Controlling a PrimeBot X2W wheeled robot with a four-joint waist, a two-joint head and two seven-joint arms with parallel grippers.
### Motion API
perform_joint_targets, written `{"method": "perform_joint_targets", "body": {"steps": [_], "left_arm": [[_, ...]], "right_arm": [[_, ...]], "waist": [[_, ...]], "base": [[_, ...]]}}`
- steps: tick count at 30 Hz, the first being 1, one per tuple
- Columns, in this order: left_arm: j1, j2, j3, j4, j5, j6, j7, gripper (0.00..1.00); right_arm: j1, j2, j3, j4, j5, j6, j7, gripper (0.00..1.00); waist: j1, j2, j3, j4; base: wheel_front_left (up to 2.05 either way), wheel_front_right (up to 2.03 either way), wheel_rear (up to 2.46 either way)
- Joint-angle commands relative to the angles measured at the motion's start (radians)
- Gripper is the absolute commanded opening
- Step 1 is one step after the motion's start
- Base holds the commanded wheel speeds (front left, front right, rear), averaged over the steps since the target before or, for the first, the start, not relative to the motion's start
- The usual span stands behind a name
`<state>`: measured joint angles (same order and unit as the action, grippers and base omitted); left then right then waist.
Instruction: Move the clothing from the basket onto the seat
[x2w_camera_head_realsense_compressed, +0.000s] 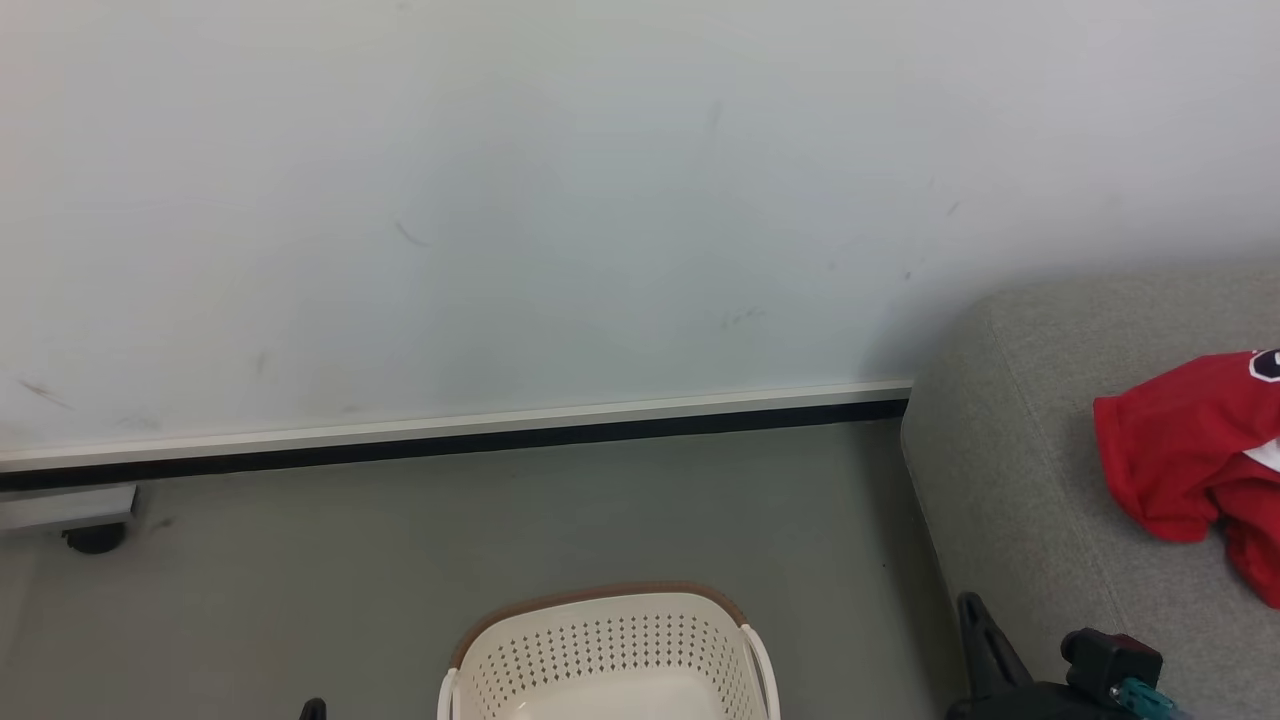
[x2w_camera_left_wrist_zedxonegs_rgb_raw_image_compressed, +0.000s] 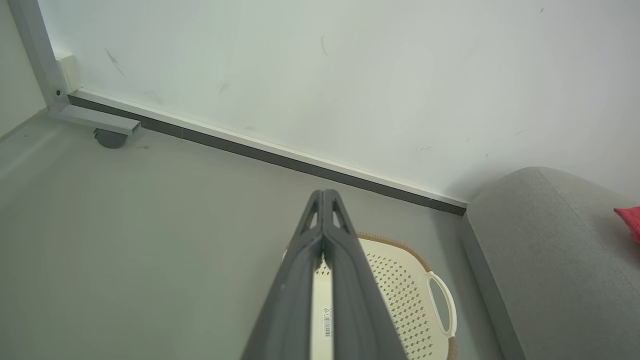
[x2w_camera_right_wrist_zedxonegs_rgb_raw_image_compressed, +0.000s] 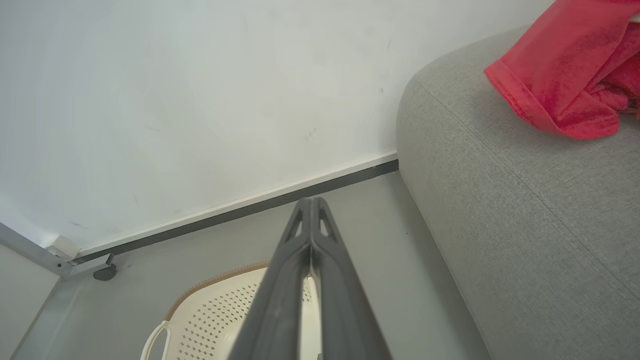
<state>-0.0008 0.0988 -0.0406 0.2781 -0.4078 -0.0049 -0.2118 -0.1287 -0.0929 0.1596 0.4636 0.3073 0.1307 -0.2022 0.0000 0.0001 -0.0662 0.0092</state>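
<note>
Red clothing (x2w_camera_head_realsense_compressed: 1190, 460) lies crumpled on the light-grey seat (x2w_camera_head_realsense_compressed: 1010, 480) at the right; it also shows on the seat (x2w_camera_right_wrist_zedxonegs_rgb_raw_image_compressed: 525, 200) as a red heap (x2w_camera_right_wrist_zedxonegs_rgb_raw_image_compressed: 565, 70) in the right wrist view, and as a red corner (x2w_camera_left_wrist_zedxonegs_rgb_raw_image_compressed: 631, 220) in the left wrist view. The cream basket (x2w_camera_head_realsense_compressed: 610, 655) with a brown rim stands on the floor at the bottom centre, and the part of its inside that shows holds nothing. My left gripper (x2w_camera_left_wrist_zedxonegs_rgb_raw_image_compressed: 324, 192) is shut with nothing in it, left of the basket (x2w_camera_left_wrist_zedxonegs_rgb_raw_image_compressed: 400, 290). My right gripper (x2w_camera_right_wrist_zedxonegs_rgb_raw_image_compressed: 311, 200) is shut too and holds nothing, right of the basket (x2w_camera_right_wrist_zedxonegs_rgb_raw_image_compressed: 215, 320).
A white wall (x2w_camera_head_realsense_compressed: 500, 200) with a dark baseboard (x2w_camera_head_realsense_compressed: 450, 440) runs behind the grey floor (x2w_camera_head_realsense_compressed: 400, 560). A metal frame foot with a caster (x2w_camera_head_realsense_compressed: 95, 535) stands at the far left by the wall. The seat's edge rises right of the basket.
</note>
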Motion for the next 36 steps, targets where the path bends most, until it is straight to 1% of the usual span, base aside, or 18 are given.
{"method": "perform_joint_targets", "body": {"steps": [1, 4, 5, 10, 11, 24, 36], "left_arm": [[-0.024, 0.003, 0.006, -0.019, -0.052, -0.006, 0.009, 0.0], [-0.026, 0.001, 0.007, -0.022, -0.103, -0.011, 0.02, 0.0], [-0.028, 0.0, 0.008, -0.024, -0.136, -0.014, 0.028, 0.0], [-0.033, -0.004, 0.011, -0.027, -0.216, -0.023, 0.046, 0.0], [-0.033, -0.004, 0.011, -0.027, -0.216, -0.023, 0.046, 0.0], [-0.045, -0.012, 0.018, -0.033, -0.403, -0.042, 0.091, 0.0], [-0.055, -0.019, 0.023, -0.038, -0.552, -0.058, 0.128, 0.0]], "right_arm": [[-0.005, 0.001, -0.016, -0.031, 0.055, 0.0, 0.011, 0.0], [0.002, 0.003, -0.031, -0.045, 0.111, 0.0, 0.025, 0.0], [0.006, 0.004, -0.04, -0.055, 0.147, 0.0, 0.034, 0.0], [0.018, 0.007, -0.063, -0.077, 0.234, 0.0, 0.057, 0.0], [0.018, 0.007, -0.063, -0.077, 0.234, 0.0, 0.057, 0.0], [0.042, 0.014, -0.119, -0.128, 0.436, 0.0, 0.11, 0.0], [0.062, 0.019, -0.165, -0.168, 0.6, 0.0, 0.155, 0.0]], "waist": [[0.0, -0.0001, 0.001, 0.0], [0.0, -0.0001, 0.003, 0.0], [0.0, -0.0001, 0.004, 0.0], [0.0, -0.0001, 0.007, -0.001], [0.0, -0.0001, 0.007, -0.001], [0.0, -0.0001, 0.015, -0.002], [0.0, -0.0001, 0.022, -0.003]], "base": [[0.0, 0.0, 0.0], [0.0, 0.0, 0.0], [0.0, 0.0, 0.0], [0.0, 0.0, 0.0], [0.0, 0.0, 0.0], [0.0, 0.0, 0.0], [0.0, 0.0, 0.0]]}}
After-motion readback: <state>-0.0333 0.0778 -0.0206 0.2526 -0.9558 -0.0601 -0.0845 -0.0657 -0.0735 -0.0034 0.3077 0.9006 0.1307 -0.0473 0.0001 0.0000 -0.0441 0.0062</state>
